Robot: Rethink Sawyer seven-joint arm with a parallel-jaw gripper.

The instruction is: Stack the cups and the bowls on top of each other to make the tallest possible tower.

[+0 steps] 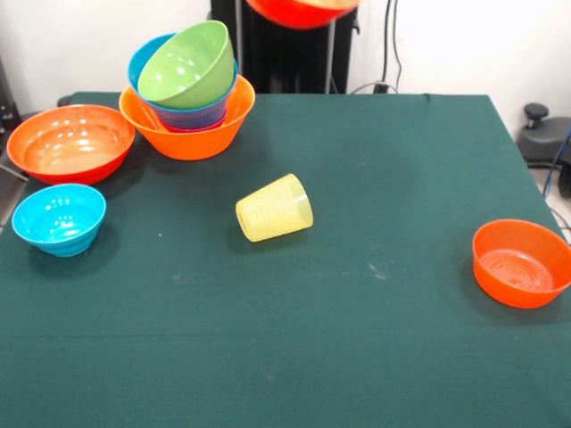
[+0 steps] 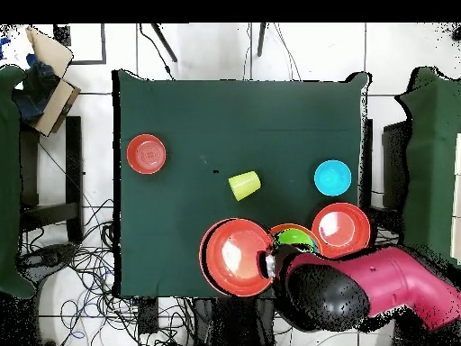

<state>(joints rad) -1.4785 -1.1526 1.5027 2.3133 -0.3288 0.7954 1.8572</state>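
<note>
Red-orange bowl (image 1: 302, 12) aloft at the top edge of the front view; overhead it (image 2: 236, 257) hangs over the tabletop's (image 1: 375, 339) robot-side edge. Gripper (image 2: 267, 265) sits at that bowl's rim; fingers closed on it, bowl held.

Tower (image 1: 187, 111): large light-orange bowl at the bottom, blue and purple pieces nested inside, lime bowl (image 1: 187, 64) tilted on top, near the back-left corner.

Wide orange bowl (image 1: 70, 143) at the left edge, cyan bowl (image 1: 59, 218) just in front of it.

Yellow cup (image 1: 275, 208) on its side, mid-table.

Small orange bowl (image 1: 522, 263) at the right edge.
</note>
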